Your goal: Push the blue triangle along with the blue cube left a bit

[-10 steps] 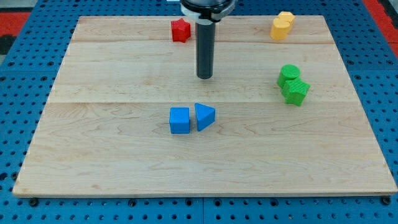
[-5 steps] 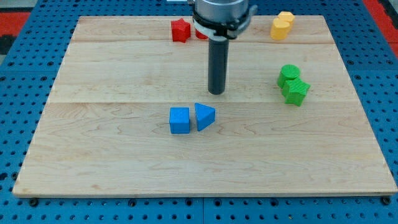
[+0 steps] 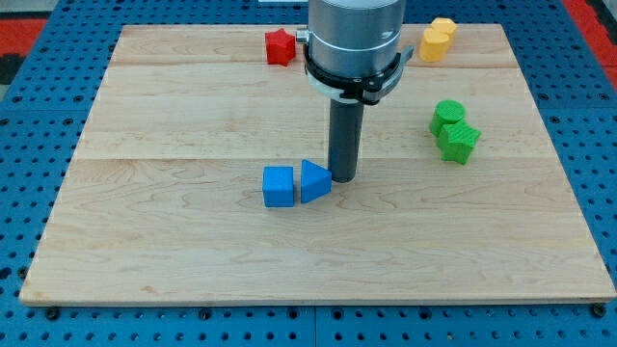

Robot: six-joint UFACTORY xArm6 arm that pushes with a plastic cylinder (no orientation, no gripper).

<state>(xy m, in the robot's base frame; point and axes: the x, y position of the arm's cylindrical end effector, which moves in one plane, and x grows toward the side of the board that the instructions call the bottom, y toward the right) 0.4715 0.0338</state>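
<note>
The blue triangle [image 3: 313, 180] lies near the middle of the wooden board, with the blue cube [image 3: 279, 186] just off its left side. My tip [image 3: 343, 179] stands on the board at the triangle's right edge, touching it or nearly so. The dark rod rises from there to the grey arm body above.
A red block [image 3: 280, 46] sits at the view's top, left of the arm. Two yellow blocks [image 3: 437, 40] sit at the top right. Two green blocks [image 3: 453, 131] sit at the right. The wooden board [image 3: 145, 241] lies on a blue pegboard.
My tip has moved down the view and to the right, from above the blue pair to the triangle's right edge. The triangle has shifted slightly left toward the cube.
</note>
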